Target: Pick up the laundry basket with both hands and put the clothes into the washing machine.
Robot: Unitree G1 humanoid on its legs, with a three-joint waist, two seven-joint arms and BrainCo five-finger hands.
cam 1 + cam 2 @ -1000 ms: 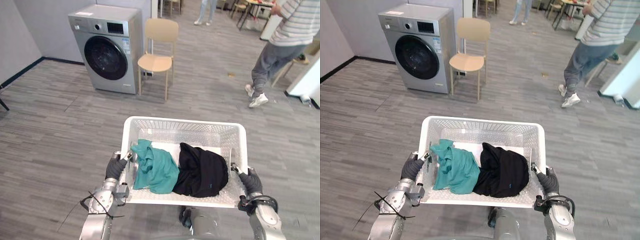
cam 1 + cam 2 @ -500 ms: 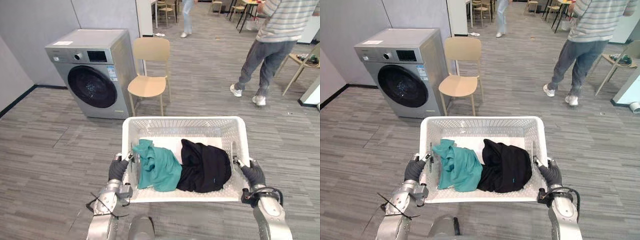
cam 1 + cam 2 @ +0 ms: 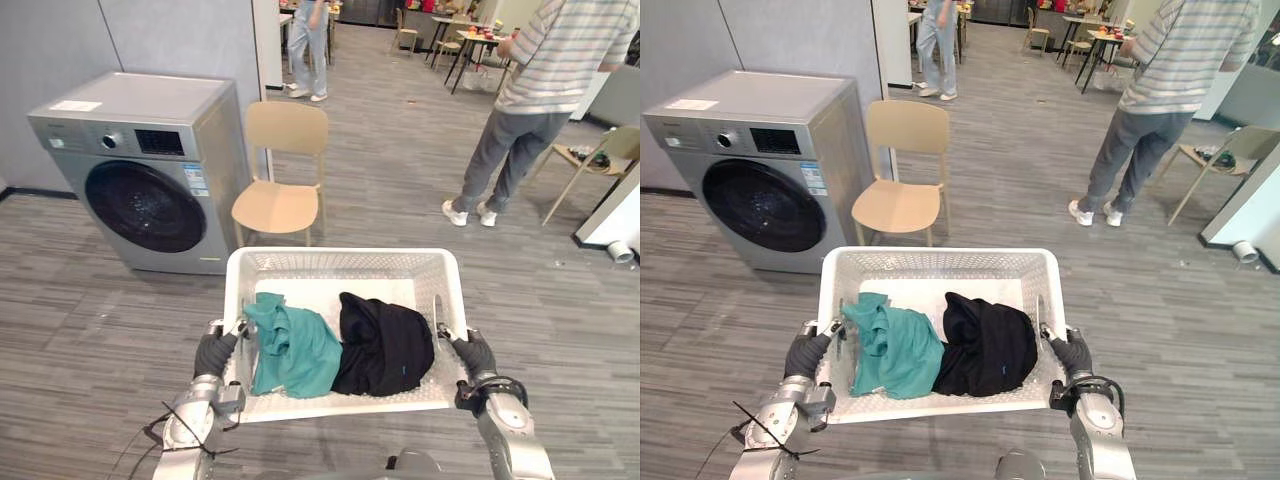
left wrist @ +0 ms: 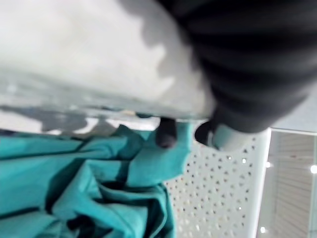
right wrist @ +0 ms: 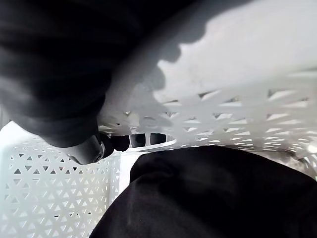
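A white laundry basket [image 3: 340,258] hangs in front of me, held level off the floor. In it lie a teal garment [image 3: 290,350] on the left and a black garment [image 3: 385,345] on the right. My left hand [image 3: 213,352] is shut on the basket's left rim, its fingertips [image 4: 166,134] hooked over the edge above the teal cloth [image 4: 74,188]. On the opposite rim my right hand [image 3: 474,355] is shut, fingertips [image 5: 121,143] curled through the handle above the black cloth [image 5: 208,198]. The silver washing machine [image 3: 140,175] stands ahead to the left, its round door closed.
A beige chair [image 3: 283,170] stands right beside the washing machine, straight beyond the basket. A person in a striped top [image 3: 540,100] stands at the right rear, another person [image 3: 310,45] farther back. A second chair [image 3: 600,160] and a white cabinet [image 3: 620,210] are at the right edge.
The camera has moved, so the washing machine and chair now sit nearer and more to the left. The person at the right has stepped and stands. Both hands keep hold of the basket.
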